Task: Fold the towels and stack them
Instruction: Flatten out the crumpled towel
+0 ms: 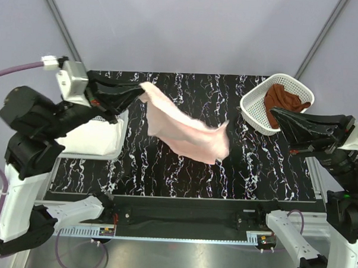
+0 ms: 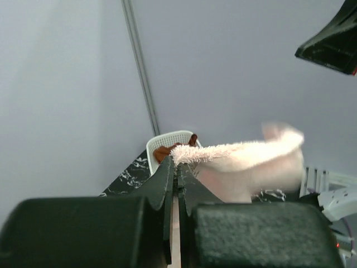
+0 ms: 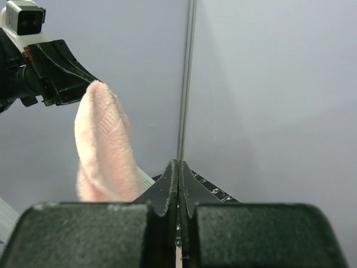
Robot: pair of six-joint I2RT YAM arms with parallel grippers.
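Left gripper [image 1: 140,92] jaws are clamped tight on one corner of the pink towel [image 1: 185,131], held up in the air well across the table [image 1: 165,175] from the basket [image 1: 254,116]. The rest of the towel sags diagonally toward the basket, its low end well above the table and short of the basket rim. Right gripper [image 1: 274,110] sits over the basket, jaws pressed together, nothing visible between them. Brown towel [image 1: 284,97] is in the basket; a folded white towel [image 1: 98,136] lies in a second basket on the side far from the first, under the left arm. Looks like the spread-out step: only one corner is held, so the cloth hangs bunched. To do it well, open the right jaws, go for the adjacent corner on the same edge rather than a mid-cloth pinch, then draw both corners apart level before laying it flat. Risks: pinching a double layer, or dragging the low end into the basket.
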